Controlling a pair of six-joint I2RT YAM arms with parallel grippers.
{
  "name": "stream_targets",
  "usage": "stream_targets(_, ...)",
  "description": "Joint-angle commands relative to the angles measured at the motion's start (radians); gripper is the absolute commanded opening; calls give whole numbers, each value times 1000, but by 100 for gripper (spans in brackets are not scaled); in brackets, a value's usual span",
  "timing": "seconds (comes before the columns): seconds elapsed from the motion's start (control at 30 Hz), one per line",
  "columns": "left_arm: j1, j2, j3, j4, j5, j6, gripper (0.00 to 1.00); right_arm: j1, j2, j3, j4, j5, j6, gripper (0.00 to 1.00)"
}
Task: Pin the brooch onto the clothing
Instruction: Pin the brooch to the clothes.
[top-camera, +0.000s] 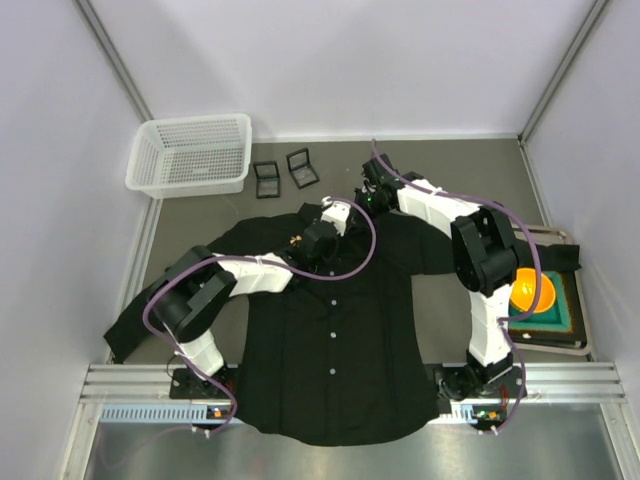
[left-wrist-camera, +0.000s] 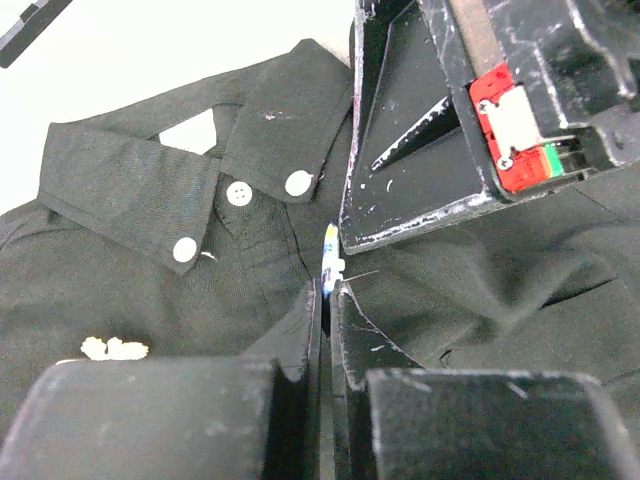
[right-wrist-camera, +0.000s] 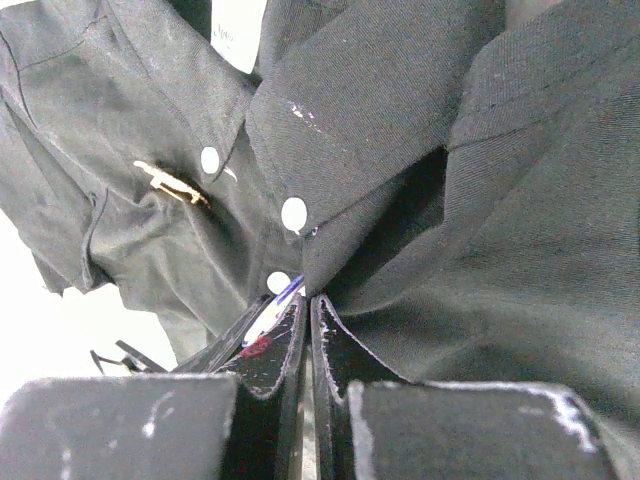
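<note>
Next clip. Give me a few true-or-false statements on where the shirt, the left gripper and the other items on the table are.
1. The white plastic mesh basket sits on the black long-sleeved button-up shirt. False: it stands at the table's far left corner, off the shirt.
2. The orange bowl rests on a green tray at the right. True.
3. The left gripper is wide open. False: its fingers are nearly together, with a small blue-and-white piece at their tips.
4. A gold lizard-shaped brooch lies on the shirt near the collar. True.
</note>
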Motion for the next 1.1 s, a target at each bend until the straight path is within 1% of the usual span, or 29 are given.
stream_targets(0.0, -3, -72, -20, 76, 48, -28, 0, 6, -13, 27, 16, -11, -19, 0)
stream_targets(0.3, -3, -69, -18, 87, 73, -33, 0, -1, -1, 33, 17, -37, -16, 0)
stream_targets(0.47, 0, -39, 5, 56, 33, -21, 0, -1, -11, 28, 19, -40, -11, 0)
stream_targets(0.63, -2, -18, 11, 44, 22, -2, 0, 3, -16, 25, 19, -44, -11, 0)
stream_targets(1.07, -2, 7, 46, 50, 30, -5, 0, 14, -16, 18, 20, -50, 2, 0)
